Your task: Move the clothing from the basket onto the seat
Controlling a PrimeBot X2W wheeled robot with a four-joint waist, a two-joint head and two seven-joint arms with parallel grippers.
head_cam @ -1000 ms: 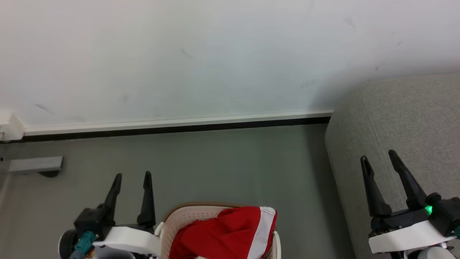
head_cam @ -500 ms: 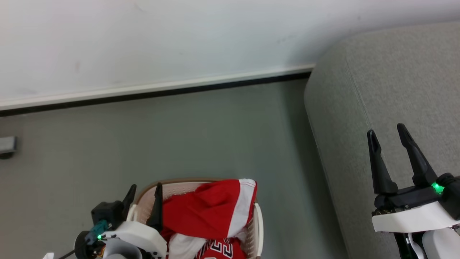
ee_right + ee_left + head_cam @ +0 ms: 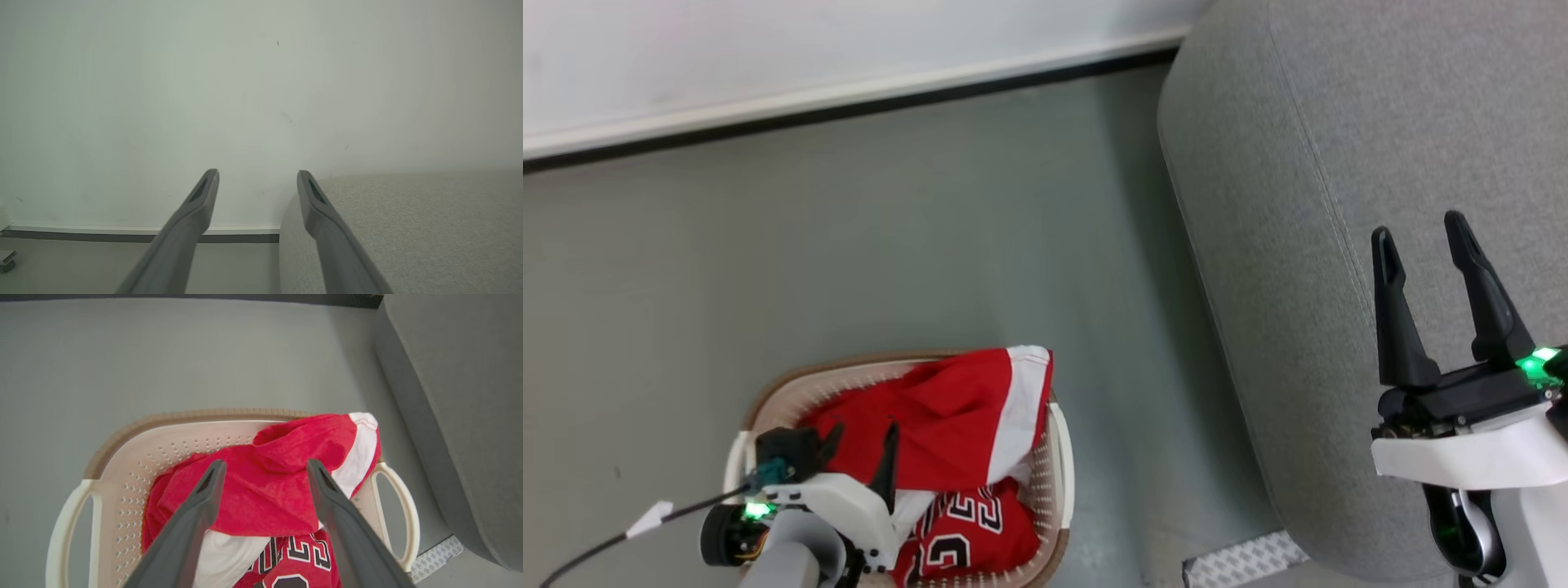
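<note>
The left claw hangs over the basket with its two fingers spread, pinching nothing; whether the tips touch the fabric cannot be told. Beneath it the red clothing lies heaped inside the basket, one white-banded fold draped over the rim on the seat's side. The black-and-white lettering is cut off by the frame edge and partly covered by the left arm, as is the basket's near end. The right claw is also spread and empty, above the grey seat, which stands just beside the basket on the floor. A second ago the left claw stood beside the basket; now it is over the clothing, and the head camera has tilted down.
</note>
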